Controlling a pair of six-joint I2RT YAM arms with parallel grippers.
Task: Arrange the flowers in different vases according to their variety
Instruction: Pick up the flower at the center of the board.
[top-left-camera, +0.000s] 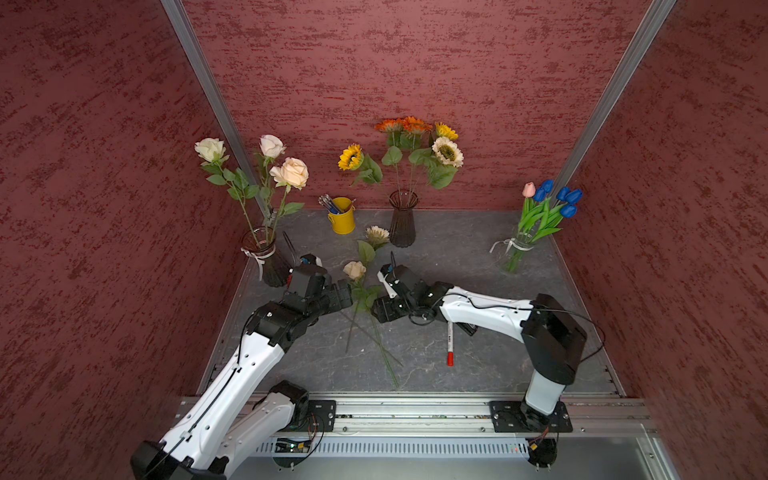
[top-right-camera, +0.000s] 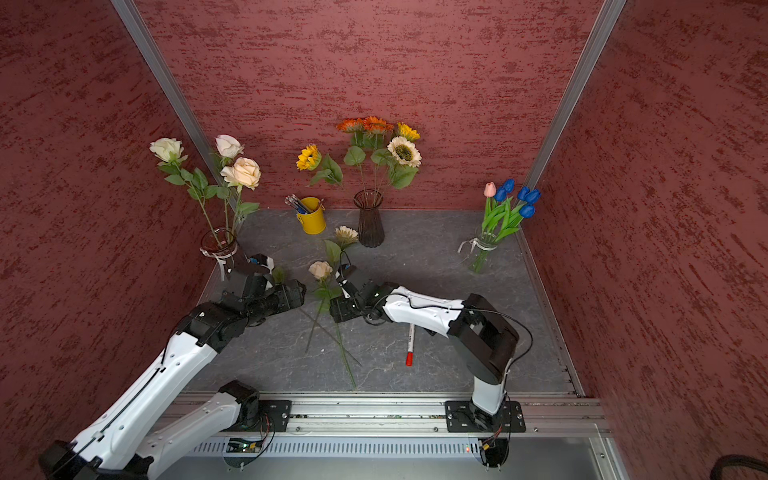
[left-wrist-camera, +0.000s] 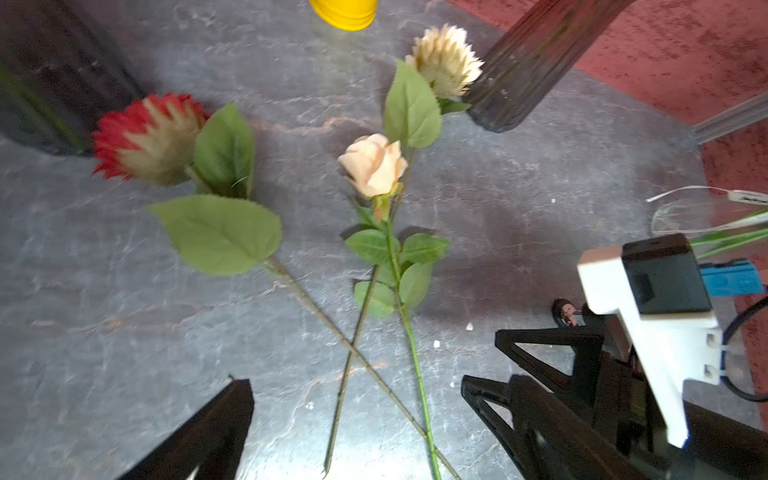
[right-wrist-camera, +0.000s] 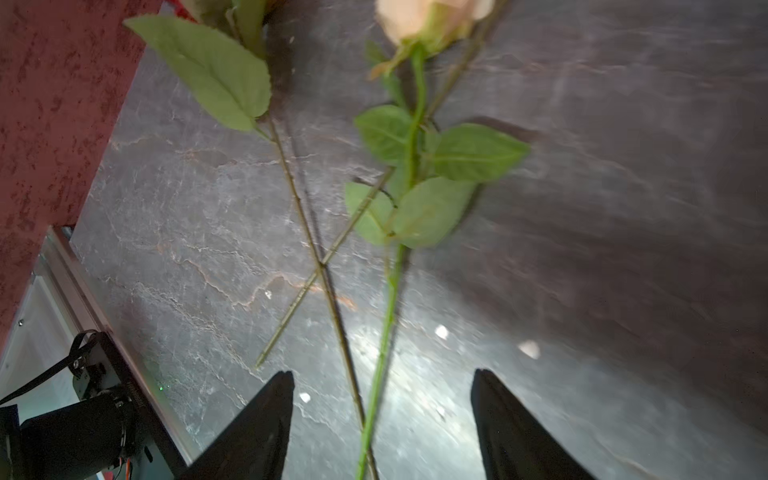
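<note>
Three loose flowers lie crossed on the grey table: a peach rose, a cream sunflower and a red sunflower. My right gripper stands open astride the rose's green stem and a brown stem, touching neither. Just left of the stems my left gripper is wide open and empty. Roses stand in the dark flared vase, sunflowers in the ribbed vase, tulips in the clear vase.
A yellow pen cup stands between the flared and ribbed vases. A red marker lies under the right forearm. Red walls close in on three sides, and a metal rail runs along the front edge.
</note>
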